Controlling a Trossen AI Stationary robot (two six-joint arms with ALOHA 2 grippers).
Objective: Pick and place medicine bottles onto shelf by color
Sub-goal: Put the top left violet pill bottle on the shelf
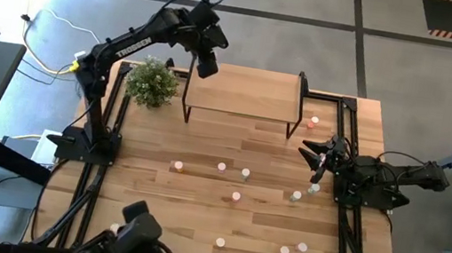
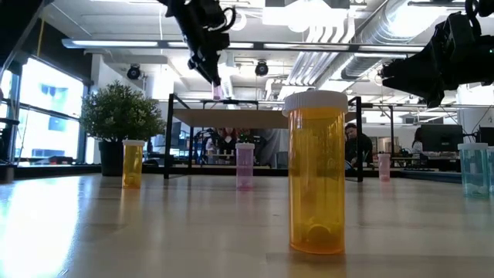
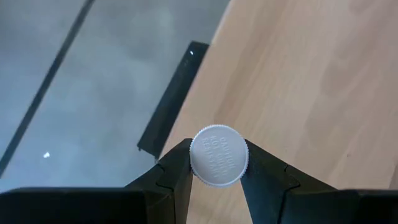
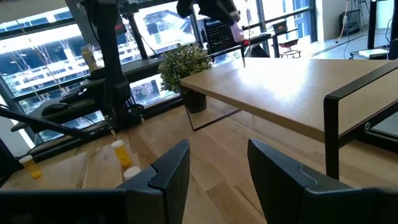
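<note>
The left gripper [image 1: 205, 65] hangs over the left end of the shelf [image 1: 240, 91], by the board's far-left corner, with the potted plant [image 1: 152, 81] off to its outer side on the table [image 1: 195, 216]. Its fingers [image 3: 177, 171] are closed on a white-capped pink bottle [image 3: 218, 155], gripping it by the cap from both sides; in the low view the bottle [image 2: 218, 92] shows below the fingertips, held just above the shelf top and not touching it.

Between the two grippers, the loose medicine bottles [image 1: 236, 197] stand scattered on the tabletop in front of the shelf, some close together in pairs. In the low view a tall orange bottle [image 2: 316, 174] stands nearest the camera, a smaller orange one [image 2: 132, 164] sits beneath the plant, and a pink one [image 2: 245, 166] stands under the shelf edge.

The right gripper [image 1: 319, 154] waits above the table's right side, just off the shelf's right legs. Its fingers [image 4: 171, 171] are parted with nothing between them, and they point toward the shelf. One bottle [image 1: 314, 121] stands beside it near the shelf leg, another [image 1: 314, 189] just below it.
</note>
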